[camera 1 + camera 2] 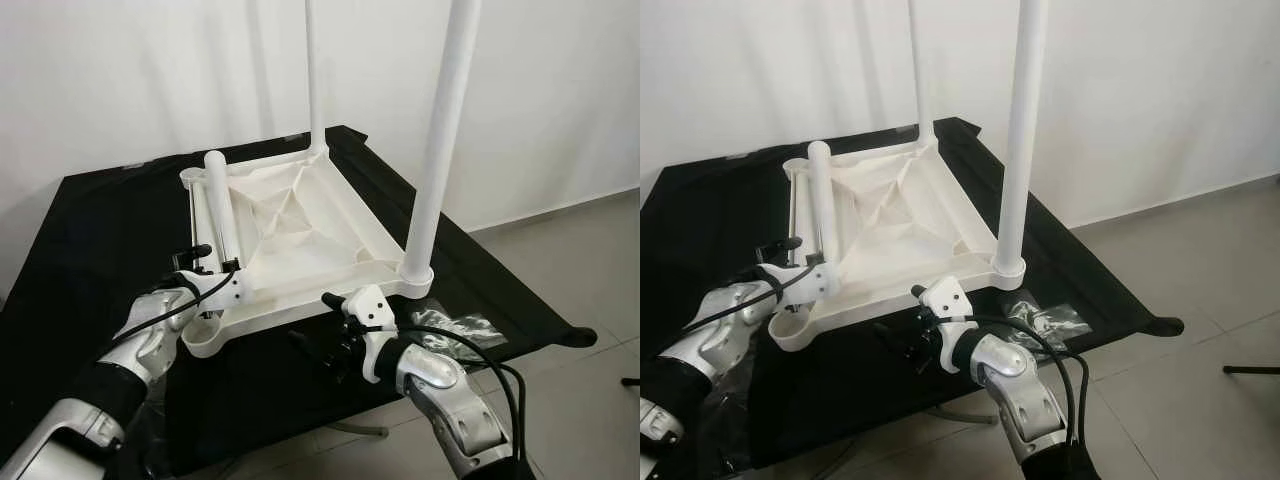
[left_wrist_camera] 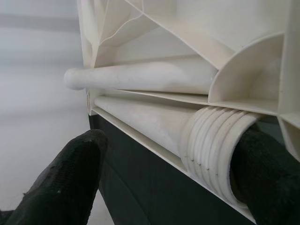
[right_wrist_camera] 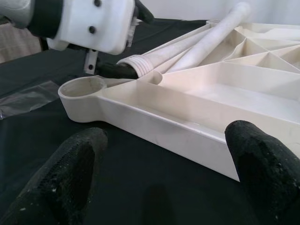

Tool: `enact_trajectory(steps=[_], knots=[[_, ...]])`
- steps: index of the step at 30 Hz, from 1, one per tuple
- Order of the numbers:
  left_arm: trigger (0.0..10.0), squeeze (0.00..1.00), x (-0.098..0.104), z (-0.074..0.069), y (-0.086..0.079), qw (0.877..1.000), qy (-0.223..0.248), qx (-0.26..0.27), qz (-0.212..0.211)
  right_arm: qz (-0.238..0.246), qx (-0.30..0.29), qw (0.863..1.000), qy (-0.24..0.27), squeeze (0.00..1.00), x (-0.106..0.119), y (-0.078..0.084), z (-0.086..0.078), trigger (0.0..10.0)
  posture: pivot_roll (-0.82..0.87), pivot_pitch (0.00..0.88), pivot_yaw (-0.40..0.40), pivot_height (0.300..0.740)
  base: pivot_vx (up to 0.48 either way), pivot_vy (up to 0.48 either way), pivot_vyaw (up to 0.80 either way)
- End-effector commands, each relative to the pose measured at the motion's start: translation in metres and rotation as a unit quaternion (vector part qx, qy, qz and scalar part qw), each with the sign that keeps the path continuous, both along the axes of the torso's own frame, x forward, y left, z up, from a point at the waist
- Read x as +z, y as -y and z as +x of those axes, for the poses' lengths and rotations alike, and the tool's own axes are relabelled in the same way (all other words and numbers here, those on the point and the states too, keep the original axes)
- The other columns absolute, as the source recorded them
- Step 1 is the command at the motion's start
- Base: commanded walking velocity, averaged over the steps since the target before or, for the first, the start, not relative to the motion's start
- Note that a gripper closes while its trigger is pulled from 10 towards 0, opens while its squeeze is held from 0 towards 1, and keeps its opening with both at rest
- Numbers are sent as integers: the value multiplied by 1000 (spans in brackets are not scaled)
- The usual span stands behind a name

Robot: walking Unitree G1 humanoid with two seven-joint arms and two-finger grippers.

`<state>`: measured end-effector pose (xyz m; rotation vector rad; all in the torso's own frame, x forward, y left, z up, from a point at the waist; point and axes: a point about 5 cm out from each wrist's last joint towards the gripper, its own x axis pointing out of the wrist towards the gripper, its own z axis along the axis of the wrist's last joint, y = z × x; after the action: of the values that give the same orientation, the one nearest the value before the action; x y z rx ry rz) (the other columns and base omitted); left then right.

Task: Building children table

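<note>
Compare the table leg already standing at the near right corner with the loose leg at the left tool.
The standing leg is upright, seated in its corner socket; the loose leg lies tilted on the upturned tabletop. Nothing touches the standing leg, while the left tool has one finger inside the loose leg's threaded end. Both are white round posts.

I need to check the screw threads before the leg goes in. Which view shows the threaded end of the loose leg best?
The left wrist view: the threaded end fills it close up, ridges clear. The right wrist view shows it small beside the left gripper. In the eye views it is hidden by that gripper.
</note>
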<state>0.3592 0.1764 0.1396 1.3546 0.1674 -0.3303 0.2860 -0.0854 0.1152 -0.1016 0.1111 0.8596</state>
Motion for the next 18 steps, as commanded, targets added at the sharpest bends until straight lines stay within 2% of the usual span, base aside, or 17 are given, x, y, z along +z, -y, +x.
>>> enact_trajectory(steps=[1,6,7,8,18], knots=[[10000,0,-4,3,2,1000,0,16,-7,2,3,1000,2,0,3,-3,0,10000,-138,0,57,740,0,0,0],[10000,0,-2,9,8,999,13,30,-17,0,2,1000,2,0,3,-2,1,10000,-144,0,56,740,0,0,0],[4353,0,-2,14,9,999,24,44,-17,-1,2,1000,1,0,3,-2,1,10000,-148,0,56,740,0,0,0],[0,0,-2,15,10,998,28,49,-17,-1,1,1000,1,0,3,-1,2,10000,-153,0,57,740,0,0,0],[0,0,-4,19,9,996,51,66,-13,-3,1,1000,-1,0,2,0,2,10000,-165,0,51,740,0,0,0]])
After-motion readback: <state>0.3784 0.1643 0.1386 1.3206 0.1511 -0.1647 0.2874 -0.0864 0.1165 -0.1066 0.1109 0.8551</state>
